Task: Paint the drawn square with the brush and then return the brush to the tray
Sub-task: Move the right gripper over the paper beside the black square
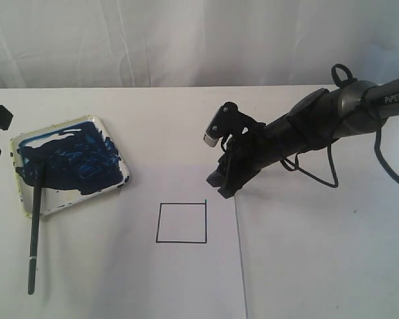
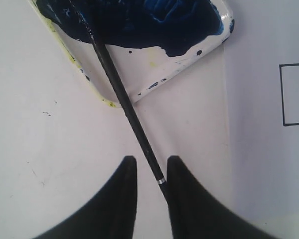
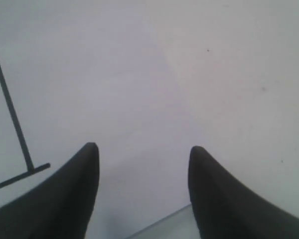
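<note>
Left hand (image 2: pixel 151 159) half-spread, empty; right hand (image 3: pixel 143 147) half-spread near square (image 1: pixel 181 222). Brush (image 1: pixel 34 226) lies left, tip in tray (image 1: pixel 73 199).

Exterior view: high at the front of the table (image 1: pixel 319 266), angled down toward a white curtain (image 1: pixel 186 40), takes in the whole workspace. Left wrist view: close, looks down past the left gripper (image 2: pixel 149 164) at the brush (image 2: pixel 124 99) and a tray (image 2: pixel 179 69) corner, both shared with exterior. Right wrist view: very close over the paper (image 3: pixel 139 74), past the right gripper (image 3: pixel 142 152). The drawn square (image 1: pixel 181 223) is in all three.
</note>
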Robot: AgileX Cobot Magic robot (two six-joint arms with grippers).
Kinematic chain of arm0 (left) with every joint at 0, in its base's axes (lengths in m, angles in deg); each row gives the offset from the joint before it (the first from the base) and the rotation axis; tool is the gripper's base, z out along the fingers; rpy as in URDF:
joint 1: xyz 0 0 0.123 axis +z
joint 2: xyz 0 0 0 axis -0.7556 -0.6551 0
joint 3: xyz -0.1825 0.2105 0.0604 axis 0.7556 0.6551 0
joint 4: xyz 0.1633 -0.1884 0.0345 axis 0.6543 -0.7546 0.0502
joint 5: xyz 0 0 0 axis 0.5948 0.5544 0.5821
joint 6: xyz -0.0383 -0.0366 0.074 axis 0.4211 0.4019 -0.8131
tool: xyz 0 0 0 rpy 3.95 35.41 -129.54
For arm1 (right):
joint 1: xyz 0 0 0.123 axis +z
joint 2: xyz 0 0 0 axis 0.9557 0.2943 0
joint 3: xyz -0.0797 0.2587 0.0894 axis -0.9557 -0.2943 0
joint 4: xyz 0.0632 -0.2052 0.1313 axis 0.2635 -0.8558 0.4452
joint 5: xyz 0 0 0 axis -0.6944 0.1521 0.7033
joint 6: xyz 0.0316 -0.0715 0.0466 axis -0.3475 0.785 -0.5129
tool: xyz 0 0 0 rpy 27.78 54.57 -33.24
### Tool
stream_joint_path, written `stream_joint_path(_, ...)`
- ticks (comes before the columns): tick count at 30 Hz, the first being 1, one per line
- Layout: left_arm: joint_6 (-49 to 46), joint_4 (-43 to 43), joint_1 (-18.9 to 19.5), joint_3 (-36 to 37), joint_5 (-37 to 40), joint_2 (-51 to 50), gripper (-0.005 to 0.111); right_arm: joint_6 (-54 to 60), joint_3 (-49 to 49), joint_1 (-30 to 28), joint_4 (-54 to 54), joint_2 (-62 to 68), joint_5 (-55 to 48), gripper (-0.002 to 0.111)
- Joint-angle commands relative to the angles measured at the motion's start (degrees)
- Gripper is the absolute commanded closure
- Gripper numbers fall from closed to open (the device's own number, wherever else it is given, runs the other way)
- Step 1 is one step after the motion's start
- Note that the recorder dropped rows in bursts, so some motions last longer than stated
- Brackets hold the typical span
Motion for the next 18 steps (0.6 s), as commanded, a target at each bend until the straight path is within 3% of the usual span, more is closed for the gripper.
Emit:
stream_joint_path(1, 0.0, -0.7, -0.1, -0.5, 1.1, 0.2, 0.078, 1.2, -0.1, -0.1, 3.4, 0.1, 0.2, 0.057)
stream_joint_path(18, 0.1, -0.7, -0.1, -0.5, 0.9, 0.2, 0.078, 0.8, -0.1, -0.1, 4.1, 0.1, -0.2, 0.057)
